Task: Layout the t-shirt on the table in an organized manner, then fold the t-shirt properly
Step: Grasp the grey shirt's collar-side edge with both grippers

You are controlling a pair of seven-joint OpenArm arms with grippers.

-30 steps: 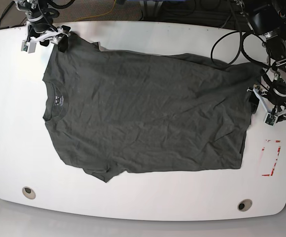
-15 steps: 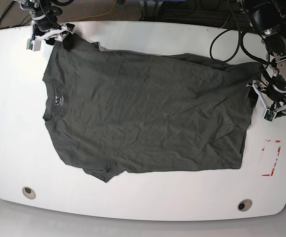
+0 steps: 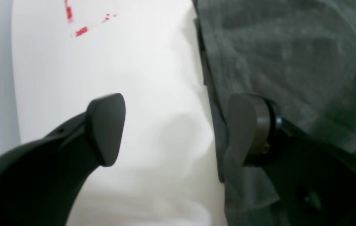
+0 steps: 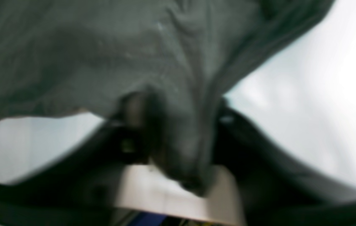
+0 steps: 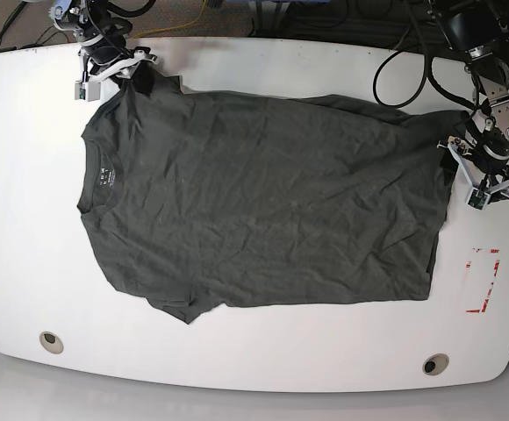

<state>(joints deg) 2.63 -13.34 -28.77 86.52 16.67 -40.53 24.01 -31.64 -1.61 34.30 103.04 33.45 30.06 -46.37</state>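
The dark grey t-shirt (image 5: 263, 197) lies spread on the white table (image 5: 263, 351), neck to the left and hem to the right. At the far left corner my right gripper (image 5: 142, 79) grips the far sleeve. In the blurred right wrist view, fabric of the t-shirt (image 4: 153, 62) bunches between the fingers of the right gripper (image 4: 178, 131). My left gripper (image 5: 455, 171) is open at the hem's far right corner. In the left wrist view the left gripper (image 3: 175, 128) straddles the hem edge, one finger over the table (image 3: 153, 78), the other over the t-shirt (image 3: 291, 56).
A red tape rectangle (image 5: 485, 281) marks the table right of the hem, also seen as red tape (image 3: 77, 29) from the left wrist. Two round grommets (image 5: 51, 341) (image 5: 435, 363) sit near the front edge. Black cables (image 5: 404, 79) loop at the back right.
My right gripper slid right along the far edge onto the sleeve and closed on it. My left gripper shifted slightly toward the back and stayed open.
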